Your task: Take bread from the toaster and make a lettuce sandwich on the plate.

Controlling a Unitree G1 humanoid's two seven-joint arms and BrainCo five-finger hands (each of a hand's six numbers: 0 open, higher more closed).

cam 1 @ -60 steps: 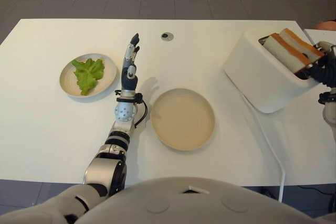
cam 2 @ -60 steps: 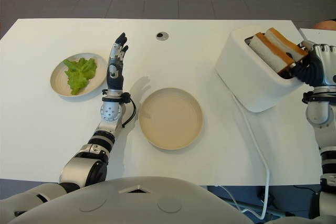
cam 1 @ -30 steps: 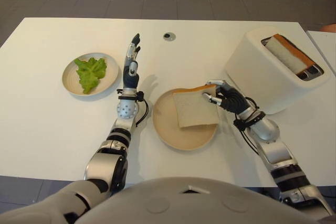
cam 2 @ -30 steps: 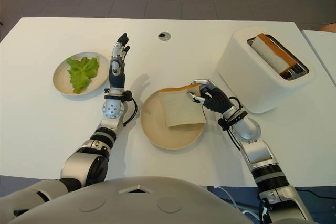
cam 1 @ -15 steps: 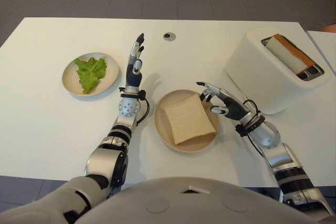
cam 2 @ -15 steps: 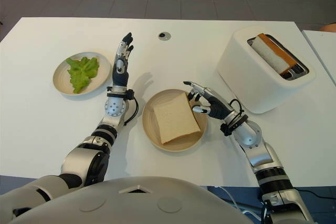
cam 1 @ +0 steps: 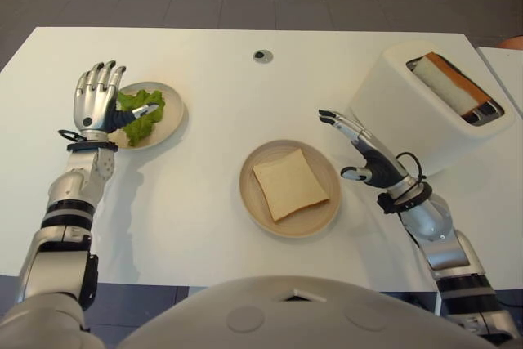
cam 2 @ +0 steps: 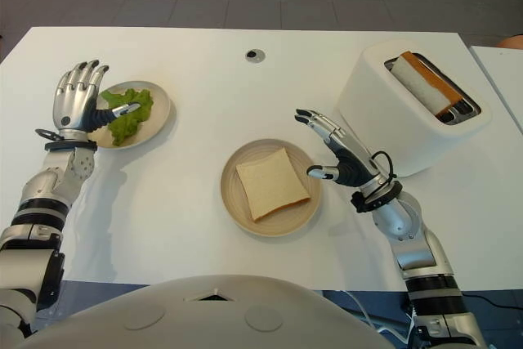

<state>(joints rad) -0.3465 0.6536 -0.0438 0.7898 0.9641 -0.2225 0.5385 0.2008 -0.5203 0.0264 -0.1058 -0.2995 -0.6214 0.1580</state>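
The bread slice [cam 1: 290, 183] now lies flat on the plate [cam 1: 247, 195] at frame centre. The right hand [cam 1: 372, 161] has released it and hangs open beside it. The left hand [cam 1: 96, 100] has swung to the upper left, open above the lettuce [cam 1: 149, 112], likely the next layer.

The toaster [cam 1: 394, 110], upper right, looks matt (smooth, plastic-like); the plate [cam 1: 251, 202] is matt too; the left hand [cam 1: 94, 104] gleams metallic.
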